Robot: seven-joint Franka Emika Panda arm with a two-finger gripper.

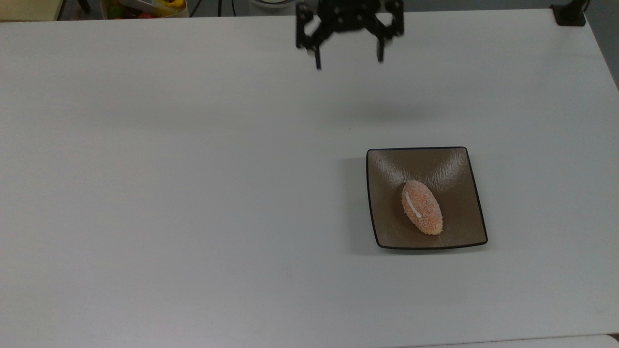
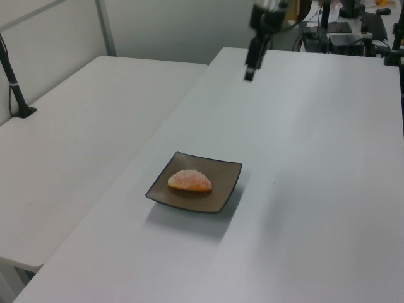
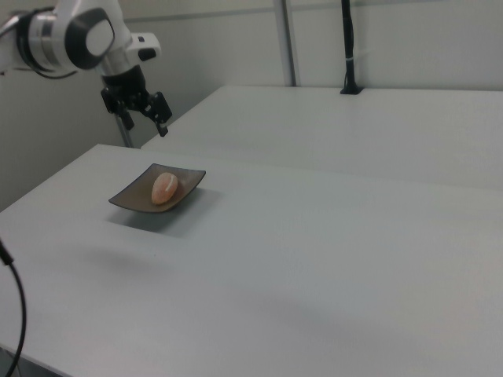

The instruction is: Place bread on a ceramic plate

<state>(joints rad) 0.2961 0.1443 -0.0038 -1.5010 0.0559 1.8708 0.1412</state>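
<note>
The bread lay on the ceramic plate, which sat on the white table toward the top view's right edge, nearer the bottom. The gripper hung well apart from the plate, above the table's top edge in the top view, its fingers spread and holding nothing.

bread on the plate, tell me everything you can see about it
The bread is a small oval roll, orange-pink with a speckled, crumb-like surface, one short white stripe along its upper side and a paler yellowish end pointing toward the top view's lower right. It lies flat and slightly diagonal, a little below the middle of the square brown ceramic plate, much smaller than the plate. Only the plate touches it; the end effector hangs open far off, above the table's far edge.
</note>
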